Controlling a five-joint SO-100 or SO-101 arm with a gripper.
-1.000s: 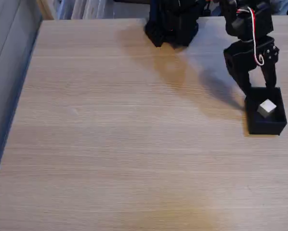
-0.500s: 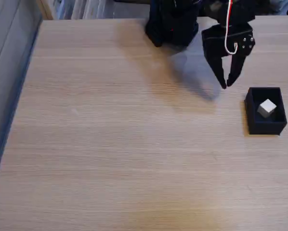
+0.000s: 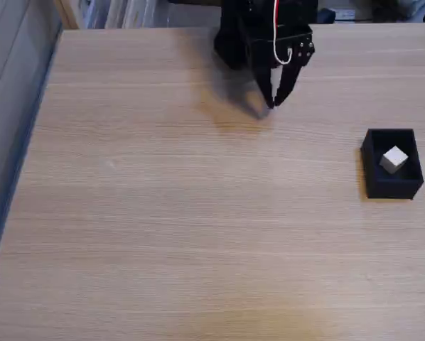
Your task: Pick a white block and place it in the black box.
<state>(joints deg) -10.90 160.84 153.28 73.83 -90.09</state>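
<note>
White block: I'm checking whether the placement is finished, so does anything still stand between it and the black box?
Nothing does. The white block already lies inside the black box, apart from the gripper.

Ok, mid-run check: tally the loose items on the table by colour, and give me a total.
White: 1, the white block, lying inside the box.
Black: 1, the black box, near the table's right edge in the fixed view.
Total: 2.

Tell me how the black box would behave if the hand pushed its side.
The black box would probably slide rather than tip: it sits low and wide on the smooth wooden table. Its thin walls suggest it is light. The white block inside would likely shift along with it.
</note>
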